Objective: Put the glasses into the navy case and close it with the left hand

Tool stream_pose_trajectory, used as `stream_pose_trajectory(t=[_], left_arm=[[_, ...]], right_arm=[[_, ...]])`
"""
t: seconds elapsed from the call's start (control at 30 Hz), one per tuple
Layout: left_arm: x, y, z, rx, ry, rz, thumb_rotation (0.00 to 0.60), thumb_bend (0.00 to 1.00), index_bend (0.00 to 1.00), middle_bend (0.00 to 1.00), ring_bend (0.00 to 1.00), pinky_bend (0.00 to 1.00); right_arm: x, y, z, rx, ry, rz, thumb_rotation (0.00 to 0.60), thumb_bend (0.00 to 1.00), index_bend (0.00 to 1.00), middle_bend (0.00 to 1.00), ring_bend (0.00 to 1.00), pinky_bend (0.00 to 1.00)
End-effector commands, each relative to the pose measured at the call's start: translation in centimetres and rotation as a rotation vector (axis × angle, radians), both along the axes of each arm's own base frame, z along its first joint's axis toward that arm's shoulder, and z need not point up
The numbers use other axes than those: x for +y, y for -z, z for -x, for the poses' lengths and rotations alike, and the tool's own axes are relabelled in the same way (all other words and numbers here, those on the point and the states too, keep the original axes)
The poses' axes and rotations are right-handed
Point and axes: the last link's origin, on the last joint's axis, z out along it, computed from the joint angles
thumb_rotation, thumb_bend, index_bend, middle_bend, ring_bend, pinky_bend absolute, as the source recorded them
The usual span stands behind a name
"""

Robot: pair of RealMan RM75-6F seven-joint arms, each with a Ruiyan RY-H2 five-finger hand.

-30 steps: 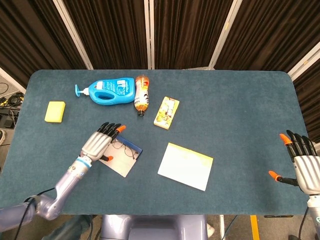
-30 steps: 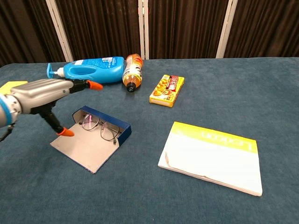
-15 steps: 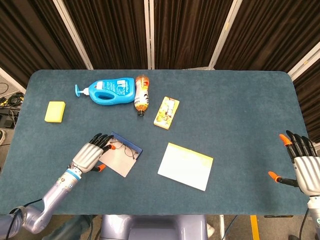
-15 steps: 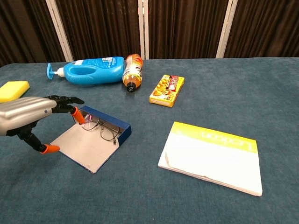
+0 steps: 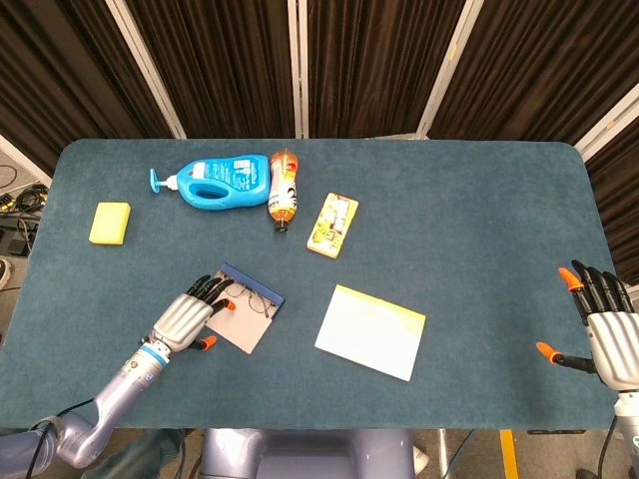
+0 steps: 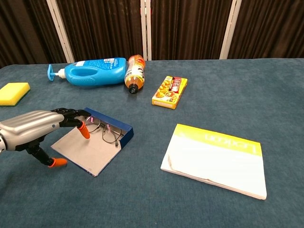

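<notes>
So the thin wire-framed glasses (image 6: 105, 131) are lying inside the open navy blue case (image 6: 95, 142), up against its raised far wall. The silver left hand (image 6: 33, 129) hovers over the case's near-left edge, fingers apart, holding nothing. The right hand (image 5: 605, 324) is spread and empty, way off at the table's (image 5: 469, 210) right edge.

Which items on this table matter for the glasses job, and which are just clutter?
Job items: glasses, open navy case, left robot hand.

Clutter: blue detergent bottle, orange bottle, snack box, yellow sponge, yellow-white pad.
</notes>
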Motion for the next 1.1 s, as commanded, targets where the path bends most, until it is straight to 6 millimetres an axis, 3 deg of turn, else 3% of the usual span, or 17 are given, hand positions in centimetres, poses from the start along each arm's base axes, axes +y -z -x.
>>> stream_pose_trajectory(t=[0.03, 0.7, 1.1], left_arm=[[0.2, 0.3, 0.0, 0.001, 0.003, -0.008, 0.600, 0.27, 0.30, 0.00, 0.00, 0.00], [0.5, 1.3, 0.5, 0.000, -0.013, 0.003, 0.600, 0.27, 0.30, 0.00, 0.00, 0.00], [0.7, 0.8, 0.5, -0.010, -0.021, 0.002, 0.600, 0.52, 0.31, 0.00, 0.00, 0.00]], right_arm=[[0.0, 0.0, 0.0, 0.000, 0.001, 0.000, 0.600, 0.00, 0.00, 0.00, 0.00, 0.00], [-0.1, 0.1, 0.1, 0.003, 0.002, -0.002, 0.600, 0.00, 0.00, 0.00, 0.00, 0.00], [0.0, 0.2, 0.1, 0.000, 0.003, -0.009, 0.600, 0.00, 0.00, 0.00, 0.00, 0.00]])
